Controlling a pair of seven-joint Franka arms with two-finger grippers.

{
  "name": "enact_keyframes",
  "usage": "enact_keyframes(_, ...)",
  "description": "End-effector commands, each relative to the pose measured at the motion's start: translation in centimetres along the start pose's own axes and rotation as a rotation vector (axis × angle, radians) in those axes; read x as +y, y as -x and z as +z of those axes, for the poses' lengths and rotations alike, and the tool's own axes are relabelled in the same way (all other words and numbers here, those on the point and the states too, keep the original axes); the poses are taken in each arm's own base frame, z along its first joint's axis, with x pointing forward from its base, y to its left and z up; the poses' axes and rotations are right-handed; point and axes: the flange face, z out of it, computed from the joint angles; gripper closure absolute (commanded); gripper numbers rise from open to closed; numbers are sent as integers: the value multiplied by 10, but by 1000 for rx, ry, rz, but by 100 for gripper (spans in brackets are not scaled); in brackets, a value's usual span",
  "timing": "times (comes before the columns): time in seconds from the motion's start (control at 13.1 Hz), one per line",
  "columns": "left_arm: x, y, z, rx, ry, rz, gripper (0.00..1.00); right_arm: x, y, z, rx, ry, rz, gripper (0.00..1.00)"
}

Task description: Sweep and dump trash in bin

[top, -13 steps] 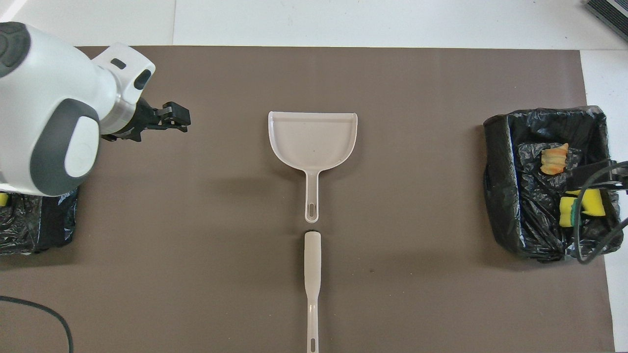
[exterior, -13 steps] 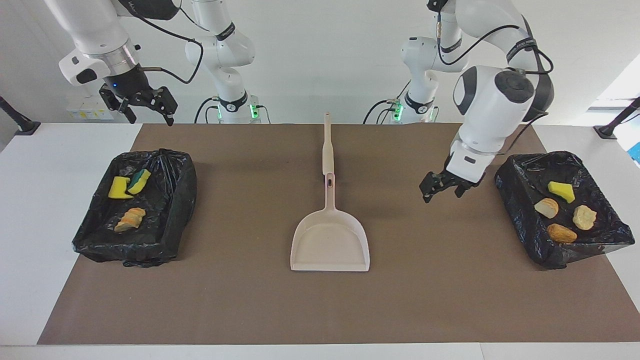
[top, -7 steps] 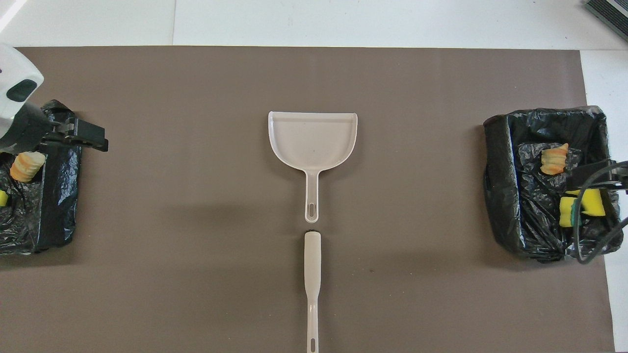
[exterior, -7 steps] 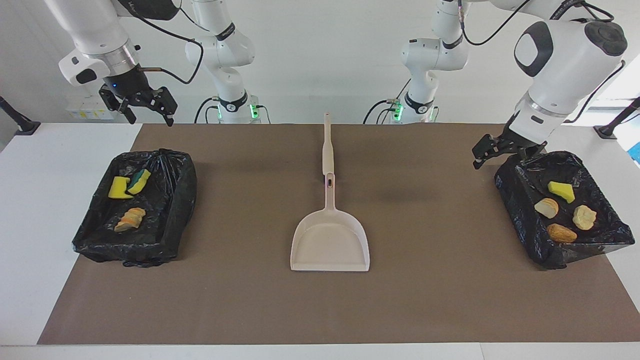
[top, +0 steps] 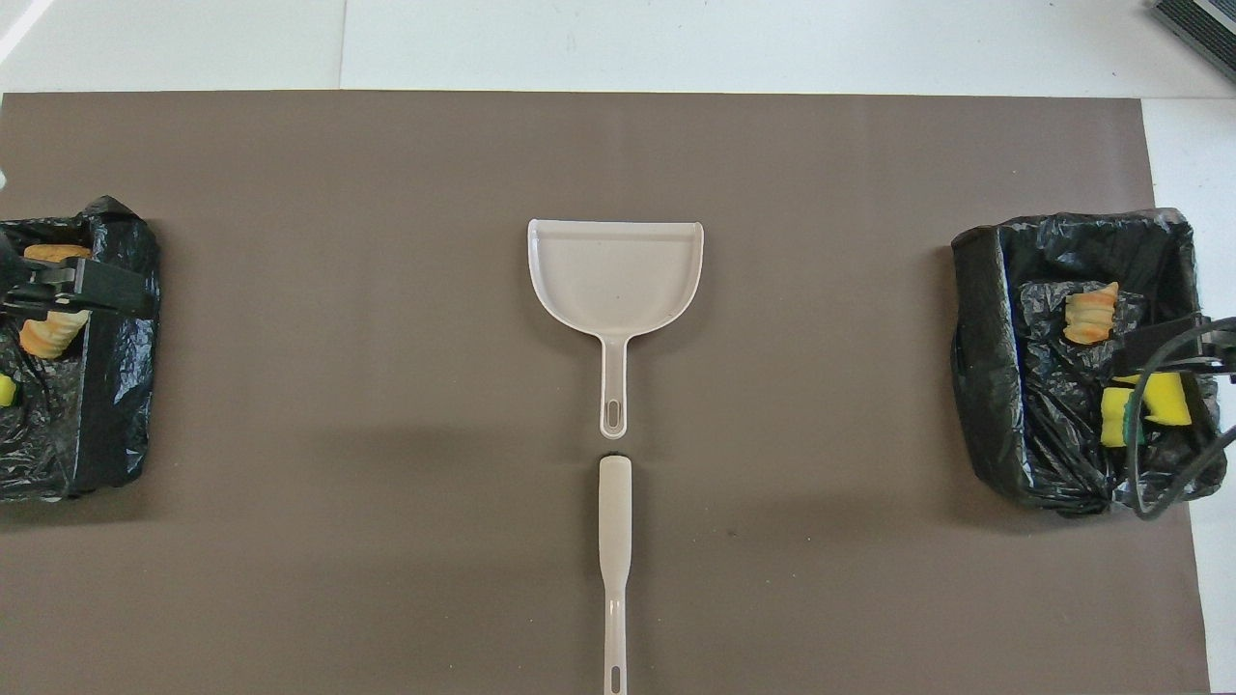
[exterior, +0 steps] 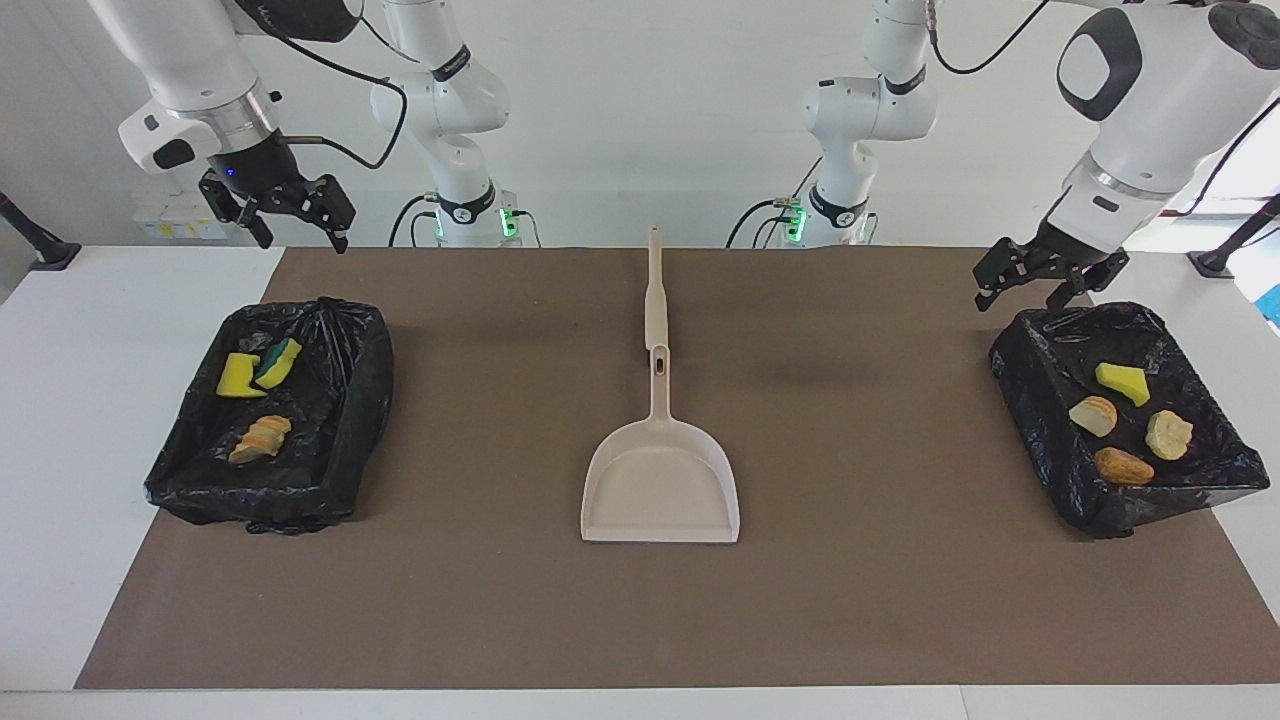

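Note:
The trash lies in two black-bagged bins. In the bin [exterior: 350,400] at the right arm's end are a yellow sponge [exterior: 238,377], a green-backed sponge [exterior: 279,362] and an orange-brown lump [exterior: 260,438]. The bin [exterior: 1040,420] at the left arm's end holds a yellow sponge [exterior: 1122,381], two pale chunks [exterior: 1092,415] and an orange-brown lump [exterior: 1122,466]. My left gripper [exterior: 1035,290] hangs open and empty over that bin. My right gripper [exterior: 297,232] waits open and empty, raised above the other bin.
A beige dustpan [exterior: 660,480] lies in the middle of the brown mat [exterior: 880,600], its handle pointing at the robots. The beige brush handle [exterior: 655,290] lies in line with it, nearer to the robots. White table borders the mat at both ends.
My left gripper has swung from over the mat beside the dustpan to above the bin at its own end. The right arm has not moved.

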Motion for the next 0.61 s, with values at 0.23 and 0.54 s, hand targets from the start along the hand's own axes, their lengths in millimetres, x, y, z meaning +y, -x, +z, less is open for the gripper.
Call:
enact_keyframes(0.23,1,11,-2,-32,-31,34,0,4,6,2,-3,-6,3,0)
enact_keyframes(0.54,0,7,-10,-24,-64,53,0,4,6,1,-1,-7,5,0)
